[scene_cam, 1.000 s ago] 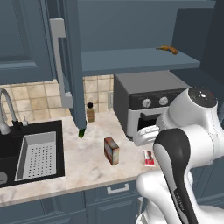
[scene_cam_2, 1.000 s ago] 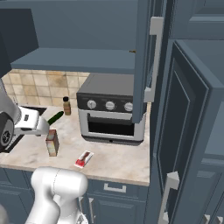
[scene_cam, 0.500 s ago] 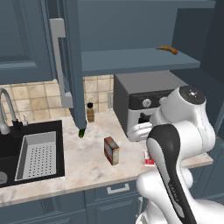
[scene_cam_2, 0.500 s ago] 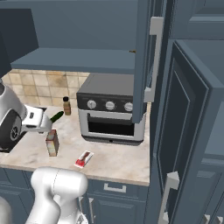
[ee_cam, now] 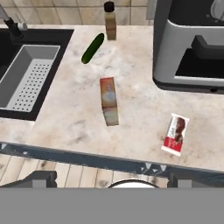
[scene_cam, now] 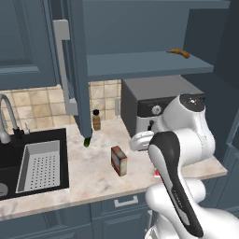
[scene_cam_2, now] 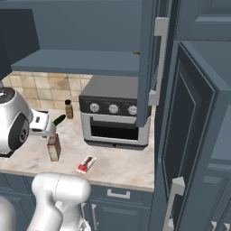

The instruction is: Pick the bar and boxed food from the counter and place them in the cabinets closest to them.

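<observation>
The boxed food stands on the beige counter, a tan carton with a dark reddish side, also seen at mid counter. Right of it lies the bar, flat in a red and white wrapper. My gripper hovers above the counter's front edge, open, nothing between its dark fingertips. In the left base view the white hand hangs just right of the carton, apart from it. The open cabinets' shelf runs overhead.
A cucumber and a small brown bottle sit behind the carton. A toaster oven stands to the right, a sink with a drainer to the left. An open cabinet door hangs over the counter. A small orange-brown item lies on the shelf.
The arm has swung a little leftward over the counter, bringing the hand nearer the carton. The gripper stays open. Carton and bar have not moved.
</observation>
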Tool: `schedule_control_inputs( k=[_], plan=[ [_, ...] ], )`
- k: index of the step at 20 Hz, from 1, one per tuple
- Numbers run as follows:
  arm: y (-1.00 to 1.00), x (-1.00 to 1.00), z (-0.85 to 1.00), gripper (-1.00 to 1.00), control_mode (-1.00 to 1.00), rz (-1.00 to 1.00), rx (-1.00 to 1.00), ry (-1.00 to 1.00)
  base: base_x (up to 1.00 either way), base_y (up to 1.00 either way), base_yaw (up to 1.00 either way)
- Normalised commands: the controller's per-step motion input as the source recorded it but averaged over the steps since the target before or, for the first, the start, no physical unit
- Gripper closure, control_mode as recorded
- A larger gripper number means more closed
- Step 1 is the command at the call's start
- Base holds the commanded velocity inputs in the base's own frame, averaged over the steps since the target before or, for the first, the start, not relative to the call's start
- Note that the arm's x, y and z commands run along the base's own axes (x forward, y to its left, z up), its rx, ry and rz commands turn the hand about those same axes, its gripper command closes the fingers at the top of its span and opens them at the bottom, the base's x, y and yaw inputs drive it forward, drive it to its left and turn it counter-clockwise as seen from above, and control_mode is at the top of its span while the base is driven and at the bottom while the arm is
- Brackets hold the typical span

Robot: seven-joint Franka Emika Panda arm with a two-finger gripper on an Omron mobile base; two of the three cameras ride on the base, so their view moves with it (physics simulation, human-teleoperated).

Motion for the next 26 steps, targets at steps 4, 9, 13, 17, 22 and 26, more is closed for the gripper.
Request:
schedule_control_inputs(
  k=[4, 9, 13, 17, 22, 26],
  plan=[
    [0.18, 0.21, -0.26, -1.00, -1.00, 0.00, 0.00, 0.04, 0.00, 0.00, 0.00],
    [0.17, 0.27, -0.26, -1.00, -1.00, 0.00, 0.00, 0.04, 0.00, 0.00, 0.00],
    [0.12, 0.33, -0.30, -1.00, -1.00, 0.00, 0.00, 0.03, 0.00, 0.00, 0.00],
    [0.11, 0.30, -0.32, -1.00, -1.00, 0.00, 0.00, 0.03, 0.00, 0.00, 0.00],
    [0.11, 0.30, -0.33, -1.00, -1.00, 0.00, 0.00, 0.01, 0.00, 0.00, 0.00],
    [0.09, 0.29, -0.31, -1.00, -1.00, 0.00, 0.00, 0.00, 0.00, 0.00, 0.00]
  ],
)
